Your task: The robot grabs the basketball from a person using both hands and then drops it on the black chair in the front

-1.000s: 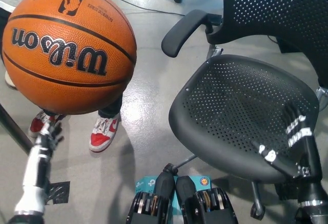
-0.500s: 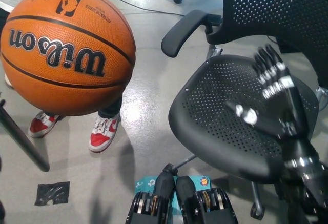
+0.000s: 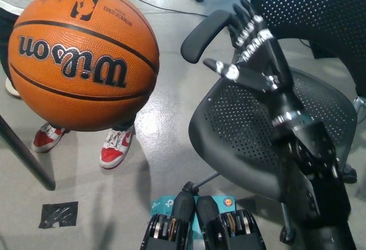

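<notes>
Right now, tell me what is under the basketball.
Below the basketball are a person's red-and-white shoes on the grey floor. The ball covers the person's legs and whatever holds it.

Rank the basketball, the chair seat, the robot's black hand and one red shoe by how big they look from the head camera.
1. Chair seat and basketball: alike, and the ball is nearer the camera.
2. Right hand, fingers spread.
3. Red shoe.

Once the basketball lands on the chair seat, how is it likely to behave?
The basketball is round, so it will probably roll or bounce. The chair seat looks dished, which may cradle it. Its pebbled surface should grip rather than slip, though it looks wide for the open right hand alone.
</notes>
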{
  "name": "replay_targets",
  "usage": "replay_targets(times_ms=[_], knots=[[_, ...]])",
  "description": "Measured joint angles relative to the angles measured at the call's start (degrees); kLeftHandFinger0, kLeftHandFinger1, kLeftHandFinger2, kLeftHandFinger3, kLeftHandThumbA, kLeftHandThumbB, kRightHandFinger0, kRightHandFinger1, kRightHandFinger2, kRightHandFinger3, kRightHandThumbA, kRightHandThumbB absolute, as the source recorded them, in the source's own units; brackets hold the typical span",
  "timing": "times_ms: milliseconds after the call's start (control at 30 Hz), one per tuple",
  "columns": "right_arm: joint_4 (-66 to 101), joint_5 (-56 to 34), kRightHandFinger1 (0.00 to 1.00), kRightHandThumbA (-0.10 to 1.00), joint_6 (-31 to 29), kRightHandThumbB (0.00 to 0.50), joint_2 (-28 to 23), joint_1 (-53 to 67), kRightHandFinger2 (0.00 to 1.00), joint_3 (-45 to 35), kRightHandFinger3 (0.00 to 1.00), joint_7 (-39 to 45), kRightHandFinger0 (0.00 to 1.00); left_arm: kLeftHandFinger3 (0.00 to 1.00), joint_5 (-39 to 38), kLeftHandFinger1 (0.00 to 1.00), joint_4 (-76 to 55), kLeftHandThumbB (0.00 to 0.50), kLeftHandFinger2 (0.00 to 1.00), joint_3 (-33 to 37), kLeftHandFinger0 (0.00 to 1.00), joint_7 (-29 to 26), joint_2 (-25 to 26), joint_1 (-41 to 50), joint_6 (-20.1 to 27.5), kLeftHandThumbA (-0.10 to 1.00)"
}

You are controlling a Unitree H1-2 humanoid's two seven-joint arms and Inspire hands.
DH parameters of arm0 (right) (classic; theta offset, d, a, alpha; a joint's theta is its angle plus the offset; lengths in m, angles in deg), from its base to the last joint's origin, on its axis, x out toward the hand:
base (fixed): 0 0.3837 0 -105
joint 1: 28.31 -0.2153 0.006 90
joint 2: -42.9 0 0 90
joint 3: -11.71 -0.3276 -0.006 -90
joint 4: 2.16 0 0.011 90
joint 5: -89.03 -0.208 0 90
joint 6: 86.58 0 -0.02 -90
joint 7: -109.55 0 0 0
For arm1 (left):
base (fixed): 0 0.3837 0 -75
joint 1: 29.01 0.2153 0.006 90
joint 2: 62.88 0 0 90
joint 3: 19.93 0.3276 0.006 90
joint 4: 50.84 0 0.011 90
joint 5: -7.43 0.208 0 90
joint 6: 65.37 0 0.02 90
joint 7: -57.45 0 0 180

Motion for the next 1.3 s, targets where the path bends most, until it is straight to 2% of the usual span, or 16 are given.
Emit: replay_targets(times_ms=[67, 133, 167, 200, 433, 500, 800, 900, 967, 1100, 1133, 1200, 1300], knots=[[-1.1, -0.5, 1.00, 1.00, 0.5, 0.344, 0.4, -1.2, 1.00, -0.1, 1.00, 0.4, 1.00, 1.00, 0.0, 1.00, 0.0, 0.175, 1.00, 0.1, 1.00, 0.0, 0.0, -0.5, -0.6, 1.00], [-1.9, -1.4, 1.00, 1.00, 1.0, 0.382, 1.4, -2.2, 1.00, -0.3, 1.00, 0.9, 1.00, 1.00, 0.2, 1.00, 0.0, 0.151, 1.00, 0.5, 1.00, 0.0, 0.0, -0.8, -1.1, 1.00], [-2.3, -1.8, 1.00, 1.00, 1.3, 0.393, 1.8, -2.5, 1.00, -0.3, 1.00, 1.1, 1.00, 1.00, 0.3, 1.00, 0.1, 0.156, 1.00, 0.7, 1.00, 0.0, 0.1, -0.9, -1.2, 1.00], [-2.9, -2.3, 1.00, 1.00, 1.6, 0.388, 2.4, -2.9, 1.00, -0.3, 1.00, 1.3, 1.00, 1.00, 0.5, 1.00, 0.2, 0.154, 1.00, 1.1, 1.00, 0.0, 0.1, -1.2, -1.3, 1.00], [-3.7, -5.2, 1.00, 1.00, 3.4, 0.443, 5.3, -4.0, 1.00, -0.8, 1.00, 3.3, 1.00, 1.00, 1.9, 1.00, 0.5, 0.123, 1.00, 3.9, 1.00, 0.0, 0.0, -3.9, -1.5, 1.00], [-4.5, -6.3, 1.00, 1.00, 3.9, 0.447, 5.9, -5.2, 1.00, -1.2, 1.00, 4.0, 1.00, 1.00, 2.0, 1.00, 0.6, 0.141, 1.00, 4.6, 1.00, 0.0, -0.2, -4.6, -1.6, 1.00], [-7.6, -11.9, 1.00, 1.00, 6.9, 0.456, 7.8, -6.6, 1.00, -3.9, 1.00, 7.2, 1.00, 1.00, 2.3, 1.00, 0.6, 0.124, 1.00, 7.3, 1.00, 0.0, -2.3, -5.2, -3.2, 1.00], [-8.6, -14.3, 1.00, 1.00, 8.3, 0.454, 8.8, -6.6, 1.00, -5.1, 1.00, 8.5, 1.00, 1.00, 2.5, 1.00, 0.6, 0.144, 1.00, 8.3, 1.00, 0.0, -2.8, -5.3, -3.5, 1.00], [-9.1, -14.7, 1.00, 1.00, 8.6, 0.438, 9.1, -6.7, 1.00, -5.1, 1.00, 9.0, 1.00, 1.00, 2.7, 1.00, 0.6, 0.126, 1.00, 8.7, 1.00, 0.0, -2.8, -5.3, -3.6, 1.00], [-10.8, -13.4, 1.00, 1.00, 8.6, 0.447, 8.9, -6.6, 1.00, -3.2, 1.00, 9.4, 1.00, 1.00, 3.2, 1.00, 1.0, 0.125, 1.00, 9.8, 1.00, 0.0, -3.0, -5.3, -3.6, 1.00], [-11.1, -13.0, 1.00, 1.00, 8.6, 0.470, 8.9, -6.6, 1.00, -2.7, 1.00, 9.4, 1.00, 1.00, 3.2, 1.00, 1.1, 0.151, 1.00, 9.9, 1.00, 0.0, -3.0, -5.3, -3.6, 1.00], [-13.5, -11.4, 1.00, 1.00, 7.5, 0.406, 8.6, -6.9, 1.00, -1.3, 1.00, 9.5, 1.00, 1.00, 3.5, 1.00, 1.3, 0.182, 1.00, 10.1, 1.00, 0.0, -3.1, -5.3, -3.6, 1.00], [-17.7, -9.1, 1.00, 1.00, 5.8, 0.410, 8.1, -6.9, 1.00, 0.8, 1.00, 9.7, 1.00, 1.00, 4.1, 1.00, 1.4, 0.197, 1.00, 10.9, 1.00, 0.0, -3.4, -5.2, -3.6, 1.00]])
